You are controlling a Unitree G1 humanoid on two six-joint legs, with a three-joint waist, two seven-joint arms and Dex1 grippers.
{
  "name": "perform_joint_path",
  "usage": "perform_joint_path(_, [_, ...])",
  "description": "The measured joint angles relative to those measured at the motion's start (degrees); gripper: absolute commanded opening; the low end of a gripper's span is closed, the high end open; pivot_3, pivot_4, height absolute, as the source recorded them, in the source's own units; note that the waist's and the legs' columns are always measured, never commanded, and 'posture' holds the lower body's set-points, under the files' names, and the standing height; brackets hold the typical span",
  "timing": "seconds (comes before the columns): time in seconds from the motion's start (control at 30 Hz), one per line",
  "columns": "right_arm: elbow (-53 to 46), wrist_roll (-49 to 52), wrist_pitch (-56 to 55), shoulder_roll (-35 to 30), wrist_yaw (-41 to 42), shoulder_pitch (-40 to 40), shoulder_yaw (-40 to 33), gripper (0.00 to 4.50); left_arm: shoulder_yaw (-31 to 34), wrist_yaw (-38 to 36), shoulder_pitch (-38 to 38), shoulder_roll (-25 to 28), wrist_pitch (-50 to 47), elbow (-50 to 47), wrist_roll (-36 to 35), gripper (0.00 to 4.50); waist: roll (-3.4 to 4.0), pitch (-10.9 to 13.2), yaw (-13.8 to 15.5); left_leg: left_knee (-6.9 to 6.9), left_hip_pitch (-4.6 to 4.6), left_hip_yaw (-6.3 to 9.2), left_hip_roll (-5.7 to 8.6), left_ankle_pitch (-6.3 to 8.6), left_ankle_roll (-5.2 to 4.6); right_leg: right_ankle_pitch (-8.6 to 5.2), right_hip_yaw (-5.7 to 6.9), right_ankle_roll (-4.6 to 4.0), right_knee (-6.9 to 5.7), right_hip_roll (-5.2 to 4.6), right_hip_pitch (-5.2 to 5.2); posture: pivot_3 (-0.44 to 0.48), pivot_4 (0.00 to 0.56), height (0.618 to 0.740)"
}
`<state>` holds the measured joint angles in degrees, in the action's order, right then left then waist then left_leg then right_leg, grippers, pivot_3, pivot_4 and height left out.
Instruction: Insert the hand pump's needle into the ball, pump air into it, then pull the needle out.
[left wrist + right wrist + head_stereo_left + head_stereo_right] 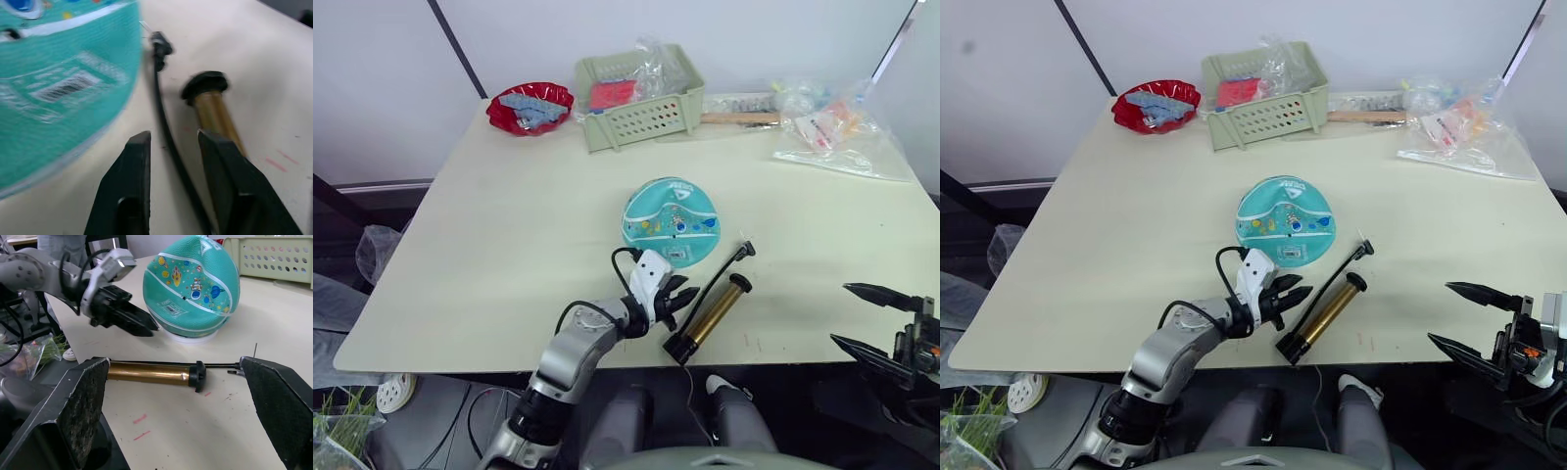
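Note:
The teal ball [671, 220] with white stripes and cartoon prints rests on a low white ring [190, 337] mid-table. To its right, near the front edge, lies the gold hand pump [715, 313]. Its black hose [164, 122] runs alongside it toward the ball, and the thin needle [255, 350] points up at the hose's far end. My left gripper [1291, 291] is closing, only about a third open, low over the table between ball and pump, its fingers on either side of the hose without pinching it. My right gripper [1442, 313] is open and holds nothing, off the table's front right edge, facing the pump.
At the back stand a green slotted basket [636, 103] with bagged items, a red bowl [529, 106] to its left, and clear plastic bags [832, 132] with a wooden-handled tool [739, 118] at the back right. The table's front edge [460, 360] is close to the pump.

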<state>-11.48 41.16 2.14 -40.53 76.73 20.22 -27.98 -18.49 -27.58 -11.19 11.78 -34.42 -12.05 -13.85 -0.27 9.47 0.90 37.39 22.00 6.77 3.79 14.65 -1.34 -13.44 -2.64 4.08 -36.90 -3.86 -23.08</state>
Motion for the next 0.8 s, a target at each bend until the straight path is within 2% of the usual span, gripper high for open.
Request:
perform_joint_path(0.33, [-0.27, -0.04, 0.03, 0.27, -0.54, -0.98, 0.05, 4.5, -2.32, -0.1, -1.65, -0.05, 0.99, 2.99, 3.7, 1.92, 0.01, -0.01, -0.04, 0.0, -0.01, -0.01, -0.01, 0.0, 0.0, 0.0, -0.01, 0.0, 0.0, 0.03, 0.0, 0.0, 0.15, 0.74])
perform_joint_path(0.8, [-0.27, -0.4, -0.09, 1.42, -0.79, -0.9, 0.46, 4.5, -6.56, 0.66, -2.7, -2.95, 1.14, 6.85, 8.42, 1.92, 0.01, -0.01, -0.07, 0.01, -0.02, -0.02, -0.01, 0.0, 0.0, 0.01, -0.02, 0.01, 0.0, 0.03, 0.0, 0.0, 0.15, 0.74])
